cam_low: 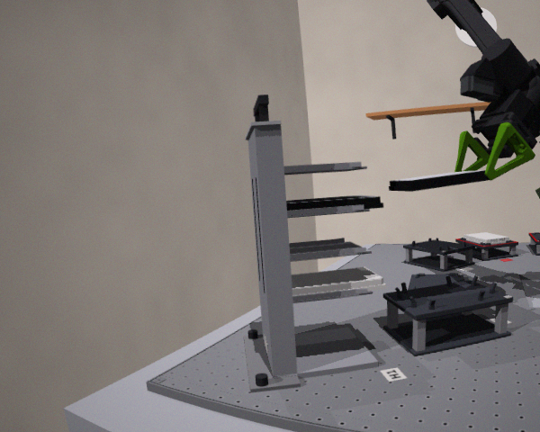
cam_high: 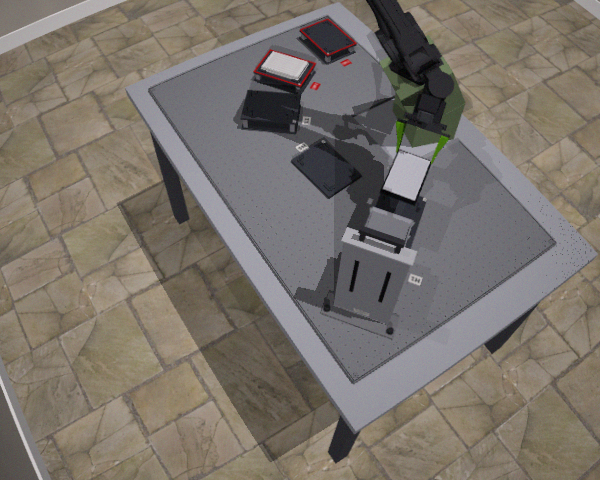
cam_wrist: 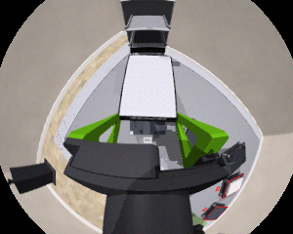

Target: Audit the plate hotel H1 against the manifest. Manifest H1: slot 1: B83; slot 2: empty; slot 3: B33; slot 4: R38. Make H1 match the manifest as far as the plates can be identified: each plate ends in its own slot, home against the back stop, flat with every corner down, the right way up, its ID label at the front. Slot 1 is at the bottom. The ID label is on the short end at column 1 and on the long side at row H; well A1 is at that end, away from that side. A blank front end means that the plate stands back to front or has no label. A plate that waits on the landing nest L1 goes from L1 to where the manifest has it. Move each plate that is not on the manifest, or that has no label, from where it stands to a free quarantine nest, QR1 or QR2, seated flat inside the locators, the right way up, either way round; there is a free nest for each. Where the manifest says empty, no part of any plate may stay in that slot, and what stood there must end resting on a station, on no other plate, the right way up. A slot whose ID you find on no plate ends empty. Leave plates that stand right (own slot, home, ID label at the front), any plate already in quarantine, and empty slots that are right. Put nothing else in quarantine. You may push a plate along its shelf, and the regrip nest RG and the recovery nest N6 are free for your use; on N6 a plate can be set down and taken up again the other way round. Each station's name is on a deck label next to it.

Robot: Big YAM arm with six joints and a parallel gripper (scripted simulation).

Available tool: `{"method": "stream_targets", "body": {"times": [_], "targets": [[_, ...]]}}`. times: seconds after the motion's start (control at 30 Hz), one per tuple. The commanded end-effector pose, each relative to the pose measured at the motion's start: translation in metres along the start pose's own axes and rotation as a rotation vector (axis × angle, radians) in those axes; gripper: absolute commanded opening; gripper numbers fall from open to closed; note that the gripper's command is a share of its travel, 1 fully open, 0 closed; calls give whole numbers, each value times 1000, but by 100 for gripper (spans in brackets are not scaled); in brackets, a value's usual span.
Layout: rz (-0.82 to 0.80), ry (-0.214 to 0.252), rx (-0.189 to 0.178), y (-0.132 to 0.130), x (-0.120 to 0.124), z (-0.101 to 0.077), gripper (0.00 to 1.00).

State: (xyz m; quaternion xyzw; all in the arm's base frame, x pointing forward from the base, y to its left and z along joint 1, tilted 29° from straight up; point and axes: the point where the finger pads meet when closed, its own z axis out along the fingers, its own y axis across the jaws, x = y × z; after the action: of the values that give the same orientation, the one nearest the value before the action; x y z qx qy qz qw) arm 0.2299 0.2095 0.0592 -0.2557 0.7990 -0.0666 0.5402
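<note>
The plate hotel H1 (cam_high: 375, 279) (cam_low: 270, 251) (cam_wrist: 148, 10) stands near the table's front. My gripper (cam_high: 416, 155) (cam_low: 486, 171) (cam_wrist: 147, 116) is shut on the near end of a white-topped, dark-sided plate (cam_high: 407, 176) (cam_low: 437, 179) (cam_wrist: 146, 85). It holds the plate in the air in front of the hotel's open side, clear of the shelves, between the heights of the two upper shelves, with its far end slightly lower. The top shelf (cam_low: 321, 170) is bare. The shelf below holds a black plate (cam_low: 333, 202). The lowest shelf holds a light plate (cam_low: 337, 280).
A raised dark nest (cam_low: 446, 301) stands under the held plate. Two red-edged nests stand at the back; one holds a white plate (cam_high: 285, 66) (cam_low: 486, 238), the other (cam_high: 327, 37) is bare. Two more dark nests (cam_high: 269, 109) (cam_high: 325, 167) stand mid-table.
</note>
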Motion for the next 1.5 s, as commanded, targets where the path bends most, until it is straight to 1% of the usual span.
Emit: {"method": "stream_targets", "body": {"times": [0.0, 0.07, 0.17, 0.27, 0.37, 0.4, 0.43, 0.53, 0.57, 0.67, 0.8, 0.87, 0.93, 0.97, 1.0, 1.07, 1.17, 1.23, 1.3, 1.37, 1.4, 1.43, 1.47], "targets": [[43, -31, -15, 8, -23, -3, 86], [48, -35, -16, 9, -28, -5, 86], [40, -28, -15, 7, -24, -7, 86], [52, -37, -17, 10, -34, -9, 86], [51, -36, -17, 9, -34, -10, 86], [19, -7, -9, 2, -11, -12, 86], [20, -11, -12, 3, -14, -13, 86], [51, -35, -17, 9, -37, -14, 86], [54, -37, -17, 9, -40, -14, 86], [42, -28, -16, 7, -34, -17, 86], [56, -38, -18, 9, -46, -20, 86], [42, -28, -16, 7, -38, -22, 86], [42, -28, -16, 7, -38, -22, 86], [37, -19, -11, 5, -35, -21, 86], [50, -33, -17, 8, -45, -23, 86], [57, -38, -19, 9, -51, -25, 86], [45, -29, -17, 7, -45, -27, 86], [56, -37, -19, 8, -54, -29, 86], [59, -38, -19, 8, -57, -31, 86], [42, -26, -16, 6, -47, -32, 86], [45, -28, -17, 6, -50, -33, 86], [56, -36, -19, 8, -58, -34, 86], [56, -36, -19, 8, -58, -34, 86]]}}
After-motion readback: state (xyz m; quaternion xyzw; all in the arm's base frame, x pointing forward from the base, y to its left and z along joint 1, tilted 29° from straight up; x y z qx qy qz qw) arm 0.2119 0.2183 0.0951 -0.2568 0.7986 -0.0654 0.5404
